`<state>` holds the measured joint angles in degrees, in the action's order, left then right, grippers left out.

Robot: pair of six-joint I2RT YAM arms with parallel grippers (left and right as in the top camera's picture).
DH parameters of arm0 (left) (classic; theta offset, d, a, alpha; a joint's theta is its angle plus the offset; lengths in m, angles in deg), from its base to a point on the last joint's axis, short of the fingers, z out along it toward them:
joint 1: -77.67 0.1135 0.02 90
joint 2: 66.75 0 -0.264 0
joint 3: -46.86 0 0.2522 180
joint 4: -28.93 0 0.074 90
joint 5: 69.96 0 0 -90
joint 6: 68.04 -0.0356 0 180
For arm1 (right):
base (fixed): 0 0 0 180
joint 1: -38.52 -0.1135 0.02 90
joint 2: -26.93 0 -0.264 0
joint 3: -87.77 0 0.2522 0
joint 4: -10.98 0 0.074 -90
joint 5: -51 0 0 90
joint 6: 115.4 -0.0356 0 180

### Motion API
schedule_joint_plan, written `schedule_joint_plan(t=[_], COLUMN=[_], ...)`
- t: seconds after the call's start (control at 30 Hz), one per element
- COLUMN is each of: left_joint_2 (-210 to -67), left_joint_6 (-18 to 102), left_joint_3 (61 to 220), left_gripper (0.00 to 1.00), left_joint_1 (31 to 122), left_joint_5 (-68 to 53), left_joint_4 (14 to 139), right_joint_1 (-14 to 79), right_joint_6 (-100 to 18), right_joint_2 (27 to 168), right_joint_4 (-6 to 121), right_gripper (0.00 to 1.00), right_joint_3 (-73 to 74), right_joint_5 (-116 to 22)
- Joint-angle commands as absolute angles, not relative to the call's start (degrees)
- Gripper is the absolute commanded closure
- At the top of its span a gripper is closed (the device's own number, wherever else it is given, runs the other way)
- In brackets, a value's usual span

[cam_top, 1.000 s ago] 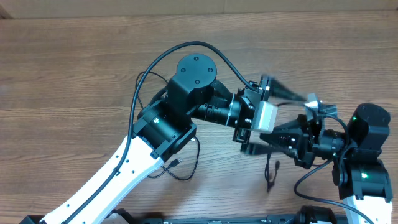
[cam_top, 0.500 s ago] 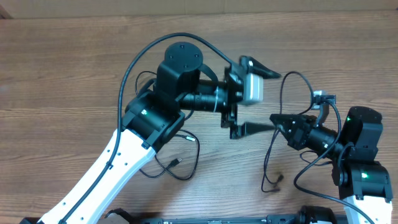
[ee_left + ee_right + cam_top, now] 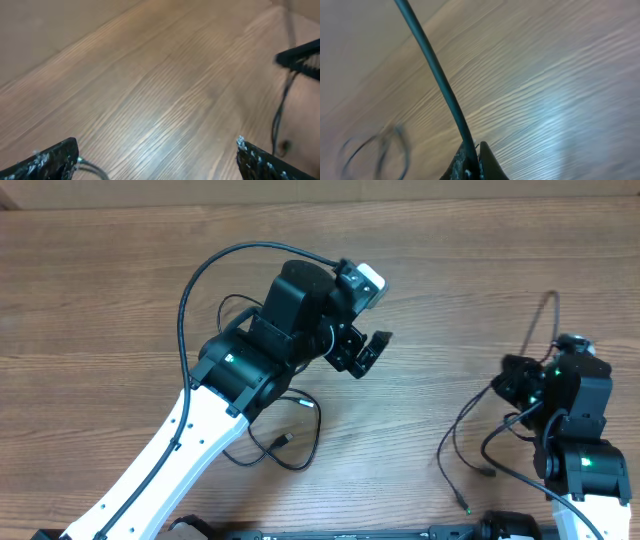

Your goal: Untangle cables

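Pulling apart is the main change: a second ago both arms met nose to nose over the middle of the desk (image 3: 100, 300), and now they sit well apart. The left tool (image 3: 362, 352) has swung back toward the left and stands with its fingers (image 3: 50, 161) spread wide, nothing between them. The right tool (image 3: 470, 161) has drawn back to the right edge and is clamped tight on the first cable (image 3: 443, 450), which now hangs in a long slack loop, its plug end lying nearer the front edge than before. The second cable (image 3: 316, 430) lies looped on the desk beside the left arm, in the same place as earlier.
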<state>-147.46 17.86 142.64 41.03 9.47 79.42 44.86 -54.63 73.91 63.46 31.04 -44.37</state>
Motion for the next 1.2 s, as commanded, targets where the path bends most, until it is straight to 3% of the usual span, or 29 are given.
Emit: schedule_joint_plan(t=[0.0,0.17,0.33,0.53,0.77,1.17], left_joint_2=[-147.3,-147.4,-147.4,-147.4,-147.4,-147.4], left_joint_6=[19.6,19.3,19.2,19.2,19.2,19.2], left_joint_3=[143.0,143.0,143.0,143.0,143.0,143.0], left_gripper=[0.0,0.0,0.0,0.0,0.0,0.0], left_joint_1=[41.2,41.3,41.3,41.3,41.3,41.3], left_joint_5=[14.5,14.6,14.7,14.7,14.7,14.7], left_joint_4=[80.6,82.7,83.7,83.7,83.7,83.7], right_joint_1=[45.0,48.2,61.8,77.3,87.9,105.2], right_joint_6=[-63.0,-64.8,-64.8,-71.0,-75.6,-81.4], right_joint_2=[73.6,73.6,76.6,89.3,103.9,111.9], right_joint_4=[63.0,61.3,57.8,55.5,46.4,32.5], right_gripper=[0.96,0.96,0.96,0.96,0.96,0.96], right_joint_3=[31.1,31.1,31.1,31.1,31.1,31.1], right_joint_5=[-23.0,-13.4,-13.4,-22.3,-25.2,-28.7])
